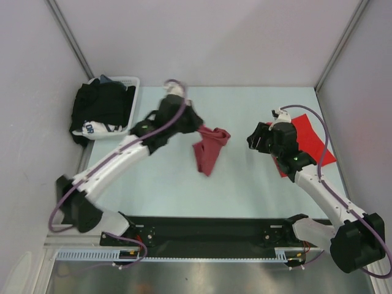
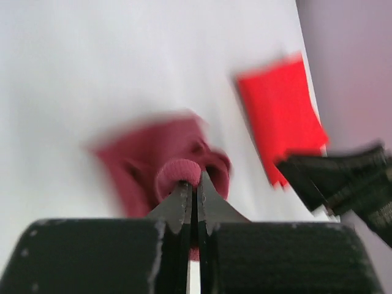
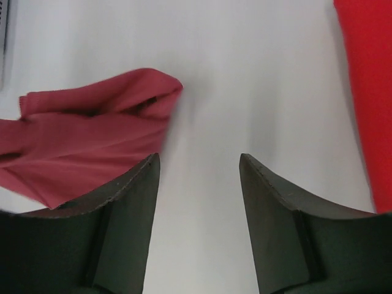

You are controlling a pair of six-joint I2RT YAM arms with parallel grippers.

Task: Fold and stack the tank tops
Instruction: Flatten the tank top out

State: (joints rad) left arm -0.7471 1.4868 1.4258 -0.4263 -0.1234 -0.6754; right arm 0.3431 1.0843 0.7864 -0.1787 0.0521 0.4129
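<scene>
Midway across the desk [image 1: 153, 184], the maroon top [image 1: 207, 152] hangs bunched, its long axis running from centre frame down toward the near edge in the top view. Its upper end is pinched in the left end effector [image 1: 195, 126], which the left wrist view shows clenched on a rolled hem. To the right, the right end effector [image 1: 254, 138] hovers released and empty, apart from the cloth. In its own view the maroon top sits at left of frame, beyond the left finger. The right arm looks nearer the free upper-right corner and would have to reach left to take it. Behind that arm, at right of frame, the red top [image 1: 320, 146] lies flat, apparently folded. At far upper left, a basket [image 1: 136, 86] holds black garments [image 1: 101, 104].
</scene>
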